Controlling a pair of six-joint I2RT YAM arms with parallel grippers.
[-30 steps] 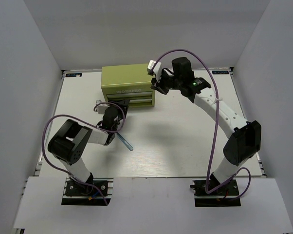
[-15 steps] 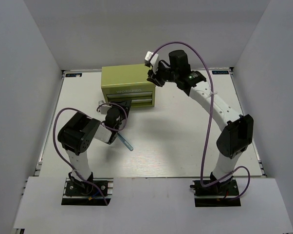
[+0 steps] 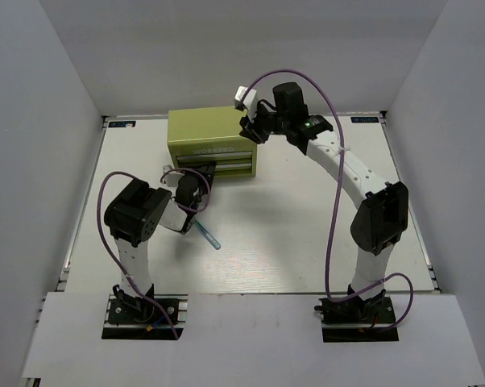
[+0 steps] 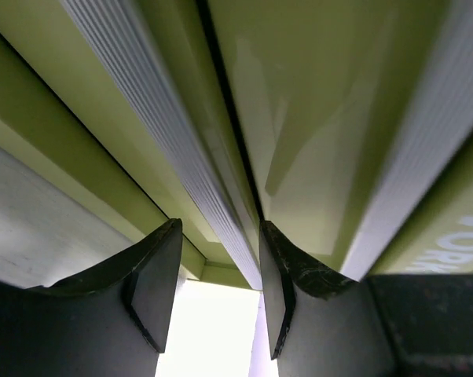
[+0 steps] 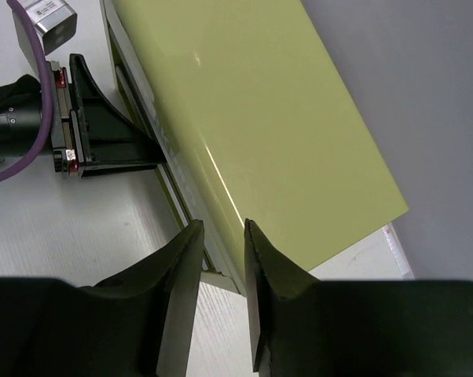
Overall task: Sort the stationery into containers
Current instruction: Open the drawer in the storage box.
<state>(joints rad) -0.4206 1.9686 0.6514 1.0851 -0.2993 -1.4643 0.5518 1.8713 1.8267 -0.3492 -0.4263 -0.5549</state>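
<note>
- Stationery: spotted just one stick, a light blue pen, lying loose on the table close in front of the left arm, outside any drawer.
- Cabinet: stood at the far side, drawers looking shut; hadn't budged over the last second.
- Left gripper: stayed at the lower drawer while the elbow folded in. Narrowed partway around the ribbed handle, with a gap on one side, not clearly pinching.
- Right gripper: slid left over the cabinet's top right corner. Eased apart slightly, leaving a narrow gap, holding nothing; couldn't tell about contact.
- Verdict: probably bracing for a drawer pull; sorting not yet begun.
</note>
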